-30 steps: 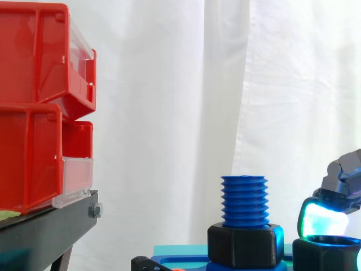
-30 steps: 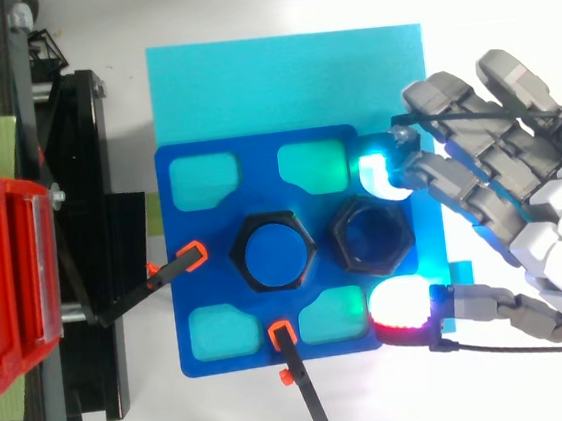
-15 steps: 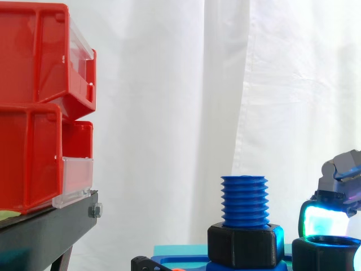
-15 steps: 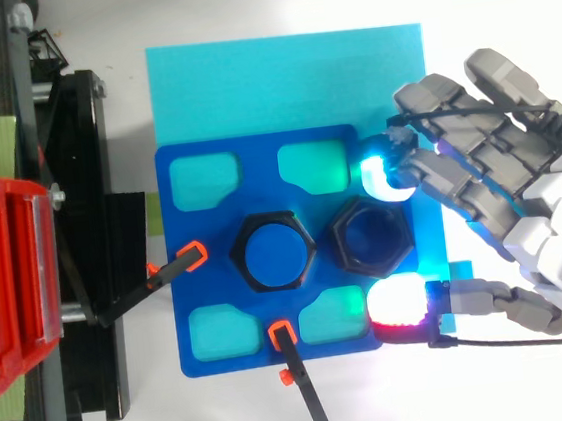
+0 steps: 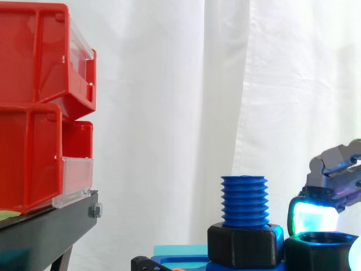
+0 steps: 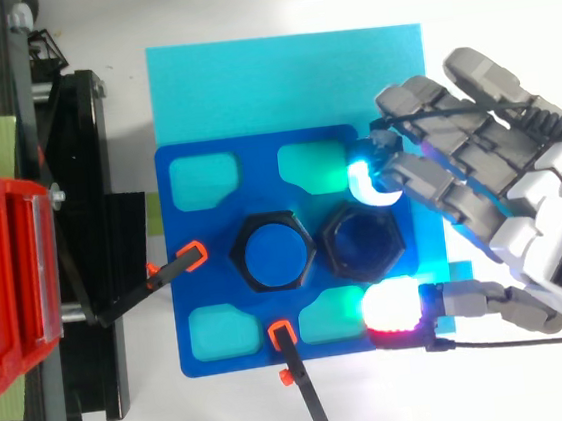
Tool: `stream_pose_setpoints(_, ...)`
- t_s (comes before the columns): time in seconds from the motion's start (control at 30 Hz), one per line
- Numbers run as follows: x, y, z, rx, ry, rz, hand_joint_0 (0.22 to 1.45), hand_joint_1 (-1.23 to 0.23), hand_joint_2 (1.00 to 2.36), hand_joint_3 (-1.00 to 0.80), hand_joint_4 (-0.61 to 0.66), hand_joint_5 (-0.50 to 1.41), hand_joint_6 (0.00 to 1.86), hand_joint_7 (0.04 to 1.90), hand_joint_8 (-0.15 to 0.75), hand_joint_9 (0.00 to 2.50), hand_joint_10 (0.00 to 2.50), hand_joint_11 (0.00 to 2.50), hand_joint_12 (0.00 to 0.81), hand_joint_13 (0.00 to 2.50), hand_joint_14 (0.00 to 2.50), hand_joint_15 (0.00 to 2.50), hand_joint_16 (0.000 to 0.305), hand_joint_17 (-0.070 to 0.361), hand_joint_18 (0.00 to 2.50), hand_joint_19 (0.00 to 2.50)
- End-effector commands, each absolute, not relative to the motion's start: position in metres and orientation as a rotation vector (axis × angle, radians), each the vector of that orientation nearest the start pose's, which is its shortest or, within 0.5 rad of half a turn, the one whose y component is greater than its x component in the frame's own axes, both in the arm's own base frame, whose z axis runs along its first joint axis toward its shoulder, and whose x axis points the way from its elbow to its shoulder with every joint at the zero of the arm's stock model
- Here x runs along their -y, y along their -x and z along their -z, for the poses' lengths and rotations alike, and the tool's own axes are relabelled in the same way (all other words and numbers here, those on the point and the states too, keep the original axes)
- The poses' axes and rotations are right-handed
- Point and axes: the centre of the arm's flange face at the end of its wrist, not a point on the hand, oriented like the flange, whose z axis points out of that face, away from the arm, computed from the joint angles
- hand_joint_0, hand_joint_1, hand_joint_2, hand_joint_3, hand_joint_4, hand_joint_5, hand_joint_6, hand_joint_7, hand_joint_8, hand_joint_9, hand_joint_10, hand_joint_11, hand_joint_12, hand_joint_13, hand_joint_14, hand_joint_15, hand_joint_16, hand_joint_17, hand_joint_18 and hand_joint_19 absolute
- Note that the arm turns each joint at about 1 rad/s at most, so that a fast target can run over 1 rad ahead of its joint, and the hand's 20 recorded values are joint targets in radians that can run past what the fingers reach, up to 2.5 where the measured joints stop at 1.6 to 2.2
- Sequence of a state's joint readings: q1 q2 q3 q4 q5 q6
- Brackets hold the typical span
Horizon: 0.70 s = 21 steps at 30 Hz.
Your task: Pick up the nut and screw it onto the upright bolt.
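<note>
A blue threaded bolt (image 5: 243,200) stands upright in a black hex collar (image 6: 271,251) at the middle of a blue fixture plate (image 6: 189,240). Just right of it is the black nut (image 6: 362,242), also low at the right in the side view (image 5: 321,251). My hand (image 6: 556,242) comes in from the right. One cyan-glowing fingertip (image 6: 367,183) presses the nut's far side and a red-white thumb pad (image 6: 392,309) presses its near side, so the nut is pinched between them. The nut's edge sits close to the collar.
The plate lies on a cyan sheet (image 6: 277,80) and two orange-tipped black clamps (image 6: 176,267) (image 6: 296,370) bear on its left and front edges. Stacked red bins (image 5: 34,101) sit on a black stand (image 5: 45,226) to the left.
The hand has shifted left toward the bolt, and the nut has moved left with it, closing the gap to the collar. The pads now sit tighter against the nut.
</note>
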State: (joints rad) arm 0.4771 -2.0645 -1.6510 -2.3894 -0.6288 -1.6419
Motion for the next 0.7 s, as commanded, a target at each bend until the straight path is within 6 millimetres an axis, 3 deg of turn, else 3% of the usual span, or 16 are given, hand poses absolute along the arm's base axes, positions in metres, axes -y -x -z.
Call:
stream_pose_setpoints(0.0,-0.088,-0.636,-0.25,-1.477,-0.349,0.296,0.51,-0.62,1.0,-0.5,0.31,-0.17,0.56,1.1,0.273,0.53,0.0,0.0,0.295,0.59,0.0,0.0,0.032,0.073,0.35,0.0)
stream_pose_setpoints(0.27,-0.069,-0.625,-0.266,-1.541,-0.354,0.272,0.51,-0.62,1.0,-0.5,0.31,-0.17,0.56,1.1,0.272,0.53,0.0,0.0,0.294,0.59,0.0,0.0,0.032,0.073,0.35,0.0)
stream_pose_setpoints(0.67,-0.037,-0.601,-0.321,-1.575,-0.329,0.283,0.51,-0.61,1.0,-0.5,0.31,-0.17,0.56,1.1,0.274,0.53,0.0,0.0,0.295,0.6,0.0,0.0,0.033,0.074,0.37,0.0)
